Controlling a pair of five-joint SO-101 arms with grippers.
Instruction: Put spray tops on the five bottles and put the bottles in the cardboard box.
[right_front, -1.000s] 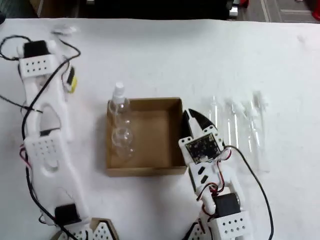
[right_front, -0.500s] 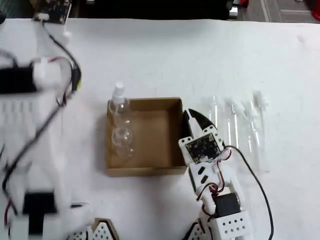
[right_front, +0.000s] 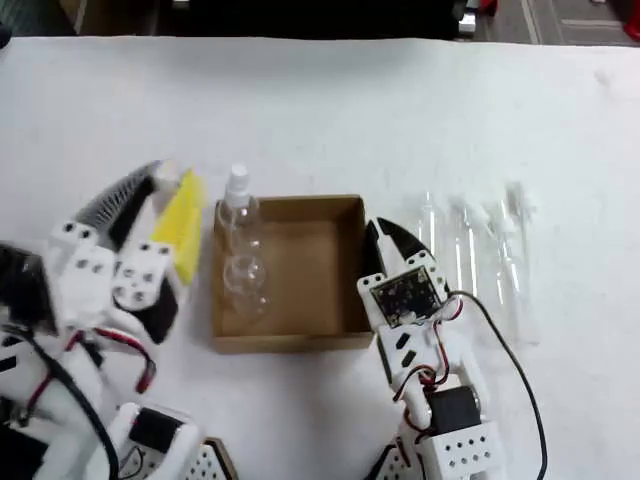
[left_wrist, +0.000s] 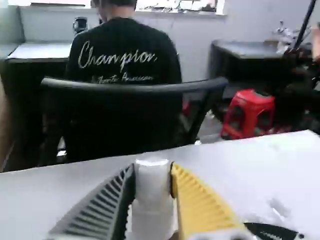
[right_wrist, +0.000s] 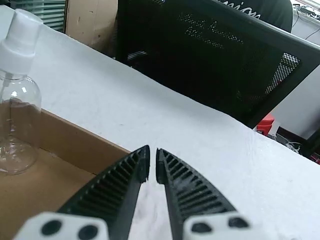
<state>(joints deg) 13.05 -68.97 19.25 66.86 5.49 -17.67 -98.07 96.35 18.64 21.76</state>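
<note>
Left wrist view: a white spray top is clamped in the left end effector, beside the cardboard box. The right end effector is held together, empty. A slip could be caused by an off-centre clamp.

the white piece clamped in your left gripper runs off the picture's edge, but you can tell it is a spray top. the spray tops beside the cardboard box are too faint to count. the bottle is cut by the right wrist view's edge.
</note>
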